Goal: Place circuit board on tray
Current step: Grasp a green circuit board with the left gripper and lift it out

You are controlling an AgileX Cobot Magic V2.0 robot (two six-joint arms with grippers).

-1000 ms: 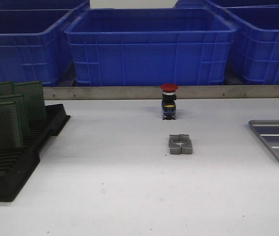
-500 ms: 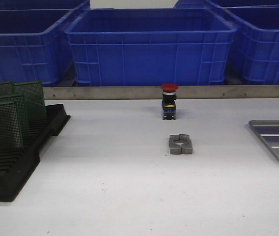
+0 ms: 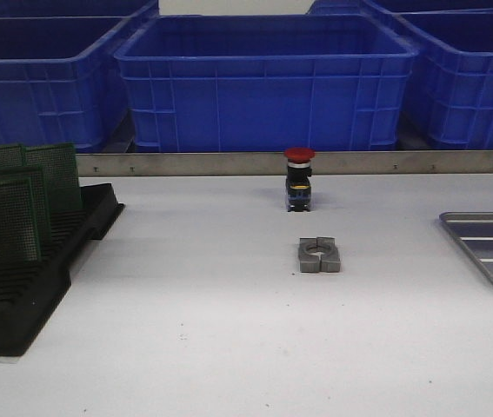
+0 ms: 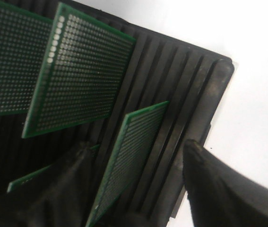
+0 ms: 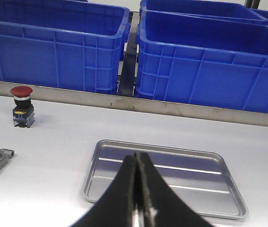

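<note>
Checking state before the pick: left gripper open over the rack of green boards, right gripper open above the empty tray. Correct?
Not quite: the right gripper is shut, its fingers pressed together with nothing between them, as the right wrist view shows. The rest holds: the left gripper is open over the black rack of green circuit boards, and the tray under the right gripper is empty.

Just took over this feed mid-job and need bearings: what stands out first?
Big blue crates line the back of the table. On the left, green circuit boards stand in a black slotted rack, with the open left pincer right over them. The bare tray sits far right, below the shut right pincer.
</note>
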